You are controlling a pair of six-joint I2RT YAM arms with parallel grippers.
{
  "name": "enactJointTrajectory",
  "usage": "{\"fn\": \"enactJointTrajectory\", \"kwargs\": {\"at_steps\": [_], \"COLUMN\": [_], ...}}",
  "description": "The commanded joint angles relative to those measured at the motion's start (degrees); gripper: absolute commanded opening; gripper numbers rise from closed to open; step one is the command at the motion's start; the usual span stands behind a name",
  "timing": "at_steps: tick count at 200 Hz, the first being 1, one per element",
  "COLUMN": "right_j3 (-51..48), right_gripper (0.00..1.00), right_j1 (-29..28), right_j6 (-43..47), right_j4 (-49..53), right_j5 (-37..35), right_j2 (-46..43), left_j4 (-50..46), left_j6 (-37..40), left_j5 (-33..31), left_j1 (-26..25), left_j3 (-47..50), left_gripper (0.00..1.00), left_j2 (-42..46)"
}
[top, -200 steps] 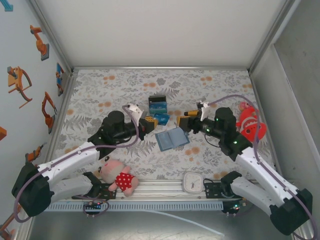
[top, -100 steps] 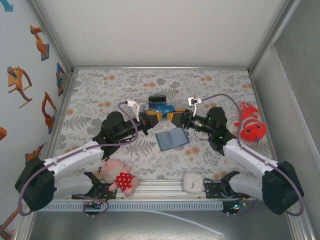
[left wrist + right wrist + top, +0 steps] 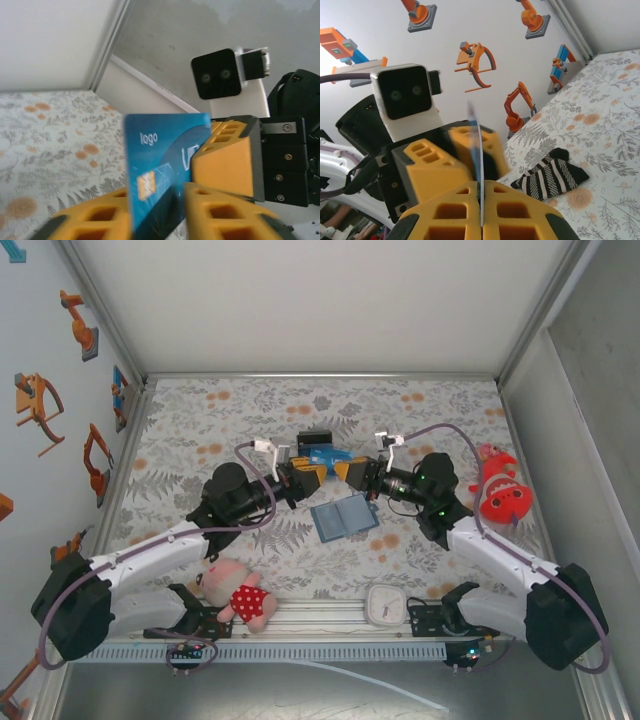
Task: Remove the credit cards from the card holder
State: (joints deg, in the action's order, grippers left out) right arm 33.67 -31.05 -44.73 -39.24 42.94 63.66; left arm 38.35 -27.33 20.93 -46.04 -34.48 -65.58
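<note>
A blue credit card [image 3: 165, 165] stands upright in the air between my two grippers, which meet above the table's middle. My right gripper [image 3: 481, 185] is shut on the card's edge [image 3: 479, 150]. My left gripper [image 3: 157, 195] has its jaws apart around the card's other end, with a gap beside the card. From above, the left gripper [image 3: 312, 472] and the right gripper [image 3: 348, 472] face each other tip to tip. The steel-blue card holder [image 3: 343, 517] lies open on the table just in front of them.
A striped black-and-white sock [image 3: 552, 177] lies under the left arm, and a black box behind the grippers, with blue cards [image 3: 322, 454] by it. A pink pig plush [image 3: 238, 592] and a small clock [image 3: 383, 605] sit at the near edge. A red fish toy [image 3: 500, 490] lies at the right.
The two grippers came together over the table's middle. The right gripper closed on the blue card, and the left gripper's jaws parted from it.
</note>
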Motion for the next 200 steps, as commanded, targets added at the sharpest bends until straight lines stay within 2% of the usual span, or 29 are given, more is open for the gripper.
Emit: {"fn": "enactJointTrajectory", "kwargs": {"at_steps": [1,11,36,57,73,121,149,170,200], "right_j3": [3.3,4.8,8.2,11.2,12.9,14.4,14.9,15.2,15.2], "right_gripper": [0.0,0.0,0.0,0.0,0.0,0.0,0.0,0.0,0.0], "right_j1": [-0.1,-0.2,-0.2,-0.2,-0.2,-0.4,-0.5,-0.6,-0.7], "right_j6": [4.9,8.4,18.2,25.3,28.7,30.2,30.2,30.1,30.1], "right_j4": [5.0,11.1,25.6,36.1,40.7,42.1,41.5,41.4,40.9], "right_j5": [1.2,1.7,3.2,5.0,6.4,11.4,12.7,13.0,13.4], "right_j2": [-1.9,-2.6,-5.1,-6.3,-6.4,-4.5,-4.0,-3.8,-3.8], "left_j4": [-8.6,-14.7,-31.2,-47.4,-55.1,-60.5,-61.0,-60.8,-60.6], "left_j6": [5.4,9.0,18.5,27.0,30.5,32.8,32.9,32.6,32.6], "left_j5": [-1.2,-2.7,-4.6,-0.3,2.6,10.2,13.7,15.3,16.6], "left_j1": [0.7,0.7,0.9,0.8,0.9,0.8,0.9,0.9,0.9], "left_j3": [-2.5,-4.1,-10.8,-19.3,-24.5,-32.0,-33.9,-34.3,-34.3], "left_gripper": [0.46,0.52,0.6,0.66,0.68,0.66,0.55,0.53,0.4], "left_j2": [4.6,6.9,10.2,8.7,6.0,-0.9,-3.9,-5.5,-6.7]}}
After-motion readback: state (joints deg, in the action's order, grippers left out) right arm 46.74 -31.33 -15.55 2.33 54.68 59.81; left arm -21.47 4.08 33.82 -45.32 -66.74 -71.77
